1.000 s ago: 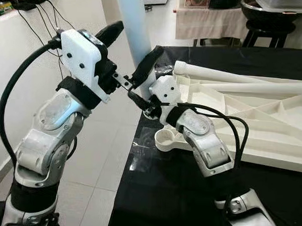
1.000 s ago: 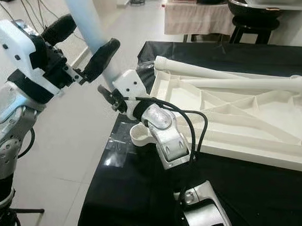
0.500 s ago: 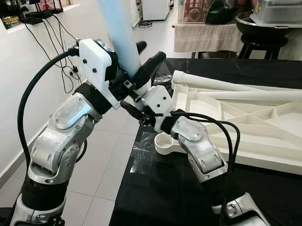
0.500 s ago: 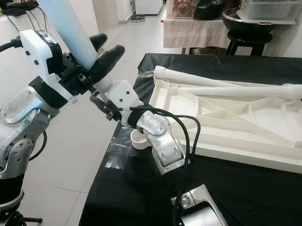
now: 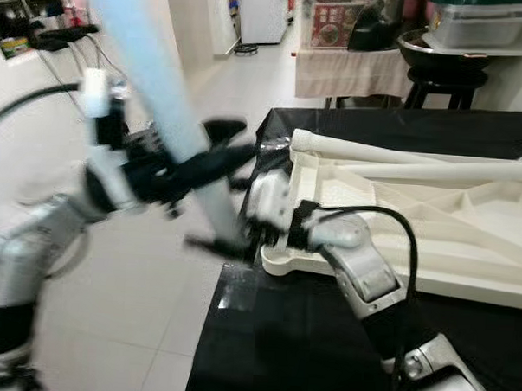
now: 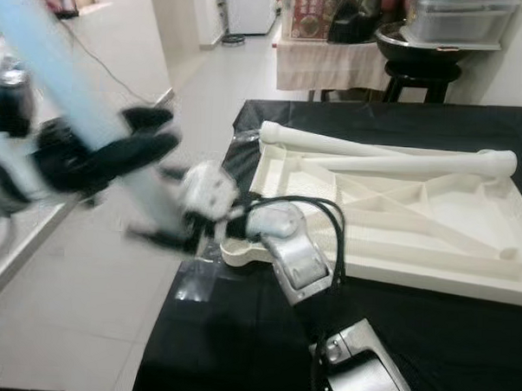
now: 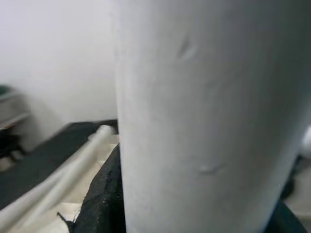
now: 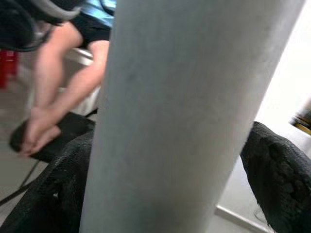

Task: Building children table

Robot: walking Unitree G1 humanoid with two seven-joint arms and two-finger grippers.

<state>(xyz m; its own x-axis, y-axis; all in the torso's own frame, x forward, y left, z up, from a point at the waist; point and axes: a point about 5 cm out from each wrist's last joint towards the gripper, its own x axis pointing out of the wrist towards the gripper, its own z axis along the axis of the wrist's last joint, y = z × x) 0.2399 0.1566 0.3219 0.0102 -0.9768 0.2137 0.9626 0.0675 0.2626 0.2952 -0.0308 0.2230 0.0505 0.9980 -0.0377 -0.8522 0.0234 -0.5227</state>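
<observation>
A long pale table leg point(image 5: 145, 61) slants from the upper left down to the near left corner of the white upturned tabletop point(image 5: 430, 285). My left gripper point(image 5: 209, 150), blurred by motion, is shut on the leg partway along it. My right gripper point(image 5: 229, 239) is shut on the leg's lower end, just off the tabletop's corner. In the left wrist view the leg point(image 7: 204, 121) is seen close up. In the right wrist view the leg point(image 8: 180, 121) sits between black fingers point(image 8: 272, 170).
The tabletop lies on a black-covered table point(image 5: 306, 353), with two more white legs point(image 5: 375, 153) along its far edge. Open tiled floor point(image 5: 151, 329) lies to the left. A cloth-covered stand point(image 5: 344, 69) and a stool point(image 5: 444, 69) are behind. A seated person's legs point(image 8: 53, 82) are nearby.
My left gripper went from open beside the leg to shut on it. The leg now leans further left at its top, and its lower end with my right gripper has moved across at about the same height.
</observation>
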